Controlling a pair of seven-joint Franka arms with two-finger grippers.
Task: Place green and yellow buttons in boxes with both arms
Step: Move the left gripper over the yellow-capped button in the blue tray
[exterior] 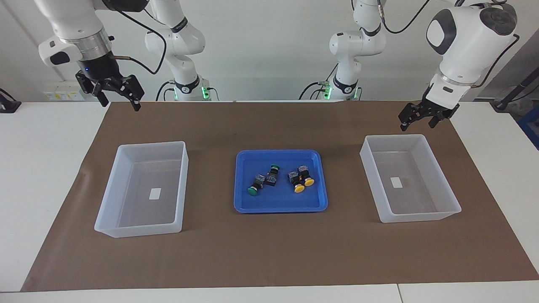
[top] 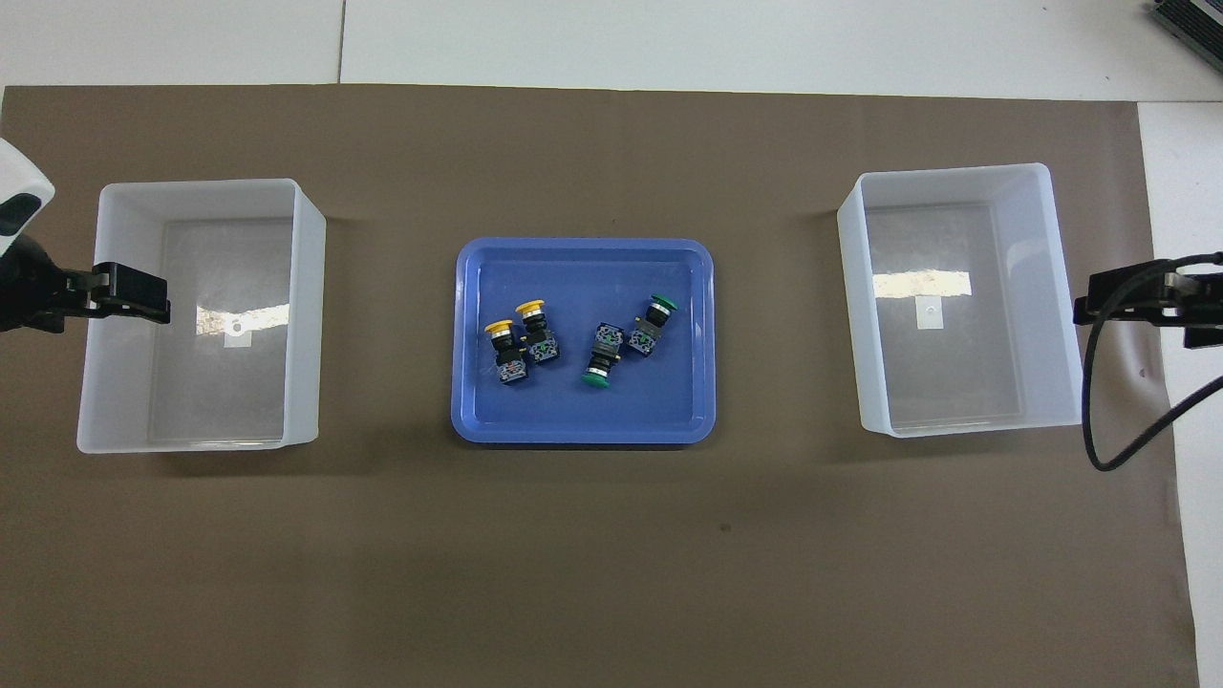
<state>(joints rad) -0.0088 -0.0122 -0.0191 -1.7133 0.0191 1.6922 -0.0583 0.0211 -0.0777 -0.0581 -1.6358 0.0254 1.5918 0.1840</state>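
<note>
Both grippers, left [exterior: 426, 118] and right [exterior: 113, 93], fingers released and empty; buttons [exterior: 280, 179] in blue tray [exterior: 244, 206] look small, rigid, light, so pinch the blocky bodies, not round caps.

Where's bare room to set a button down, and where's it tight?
Both boxes hold nothing but a label. Bare brown mat lies between each box and the blue tray. Crowded: the tray's middle, where the yellow buttons touch and the green buttons lie close together. Left gripper and right gripper hang open.
</note>
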